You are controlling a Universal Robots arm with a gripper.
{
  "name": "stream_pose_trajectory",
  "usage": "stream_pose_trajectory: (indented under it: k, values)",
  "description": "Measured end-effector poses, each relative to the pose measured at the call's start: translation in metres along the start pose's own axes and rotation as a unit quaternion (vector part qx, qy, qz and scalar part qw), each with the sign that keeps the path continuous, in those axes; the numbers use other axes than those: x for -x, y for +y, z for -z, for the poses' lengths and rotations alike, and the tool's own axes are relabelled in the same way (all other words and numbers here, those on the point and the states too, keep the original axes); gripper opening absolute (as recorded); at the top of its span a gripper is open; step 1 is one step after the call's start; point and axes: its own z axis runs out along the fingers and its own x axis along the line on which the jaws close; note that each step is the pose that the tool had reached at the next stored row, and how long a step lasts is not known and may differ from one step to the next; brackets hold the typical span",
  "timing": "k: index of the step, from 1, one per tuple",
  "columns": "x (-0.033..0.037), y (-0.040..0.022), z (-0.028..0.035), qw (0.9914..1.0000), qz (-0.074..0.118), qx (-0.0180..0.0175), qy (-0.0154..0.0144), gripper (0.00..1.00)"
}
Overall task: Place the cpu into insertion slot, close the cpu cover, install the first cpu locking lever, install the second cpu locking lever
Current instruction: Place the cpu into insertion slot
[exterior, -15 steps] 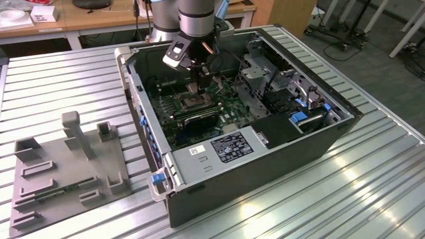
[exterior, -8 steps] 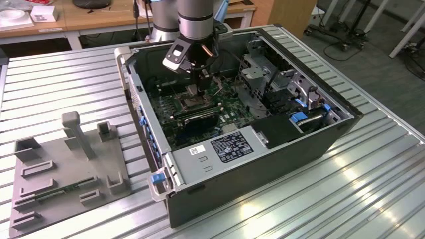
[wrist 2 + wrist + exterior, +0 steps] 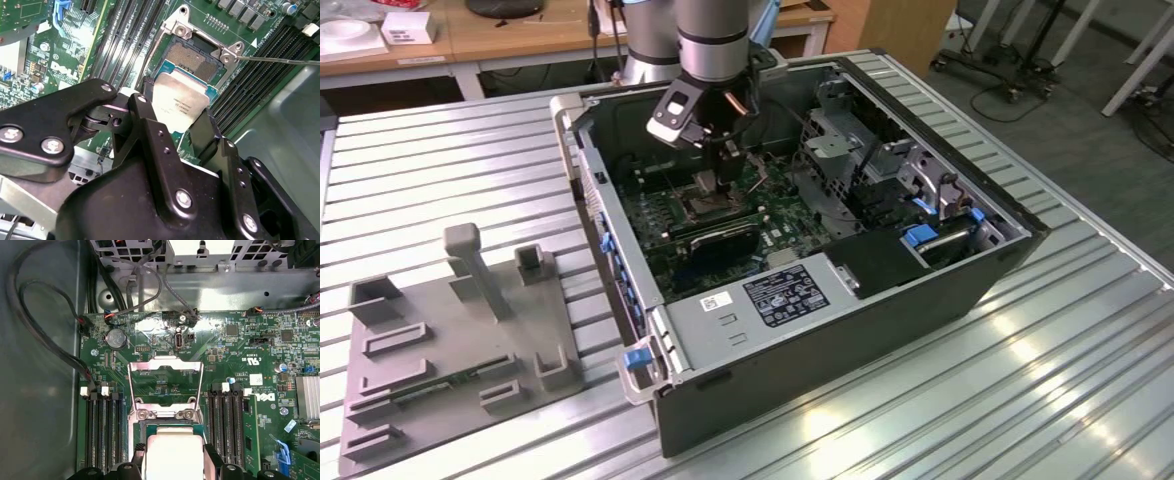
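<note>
Work surface: a ribbed metal table [image 3: 440, 160], slats running lengthwise. A bright reflection [image 3: 1014, 370] of overhead light lies on the slats toward the exterior view's right. Behind the table stands a wooden bench [image 3: 520, 38] carrying white boxes [image 3: 407, 27]. The floor [image 3: 1081, 140] is grey and smooth. A wheeled stand base [image 3: 994, 75] and white frame legs [image 3: 1150, 50] rest on it.
</note>
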Motion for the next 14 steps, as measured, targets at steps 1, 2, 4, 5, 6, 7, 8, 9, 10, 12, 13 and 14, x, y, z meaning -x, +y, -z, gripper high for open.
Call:
stream_pose_trajectory:
  k: [1,2,4,5,6,7,8,9,10,12,13,14]
  values:
    - [0.0,-0.0001,-0.0015,1.0,0.0,0.0,0.0,0.54]
    - [-0.0001,-0.0003,-0.0029,1.0,0.0,0.0,0.0001,0.54]
    - [0.0,-0.0007,-0.0056,1.0,0.001,0.0,0.0001,0.54]
    - [0.0,-0.0009,-0.007,1.0,0.001,0.0,0.0001,0.54]
    - [0.0,-0.0012,-0.0084,1.0,0.001,0.0,0.0001,0.54]
    - [0.0,-0.0015,-0.0096,1.0,0.001,0.0,0.0001,0.54]
    - [0.0,-0.0016,-0.0107,1.0,0.001,0.0,0.0001,0.54]
    - [0.0,-0.0018,-0.0119,1.0,0.002,0.0,0.0001,0.54]
    - [0.0,-0.0021,-0.013,1.0,0.002,0.0,0.0001,0.54]
    - [0.0,-0.0026,-0.0149,1.0,0.002,0.0,0.0002,0.54]
    - [0.0,-0.0028,-0.0156,1.0,0.002,0.0,0.0002,0.54]
    - [0.0,-0.0032,-0.0162,1.0,0.002,0.0,0.0002,0.54]
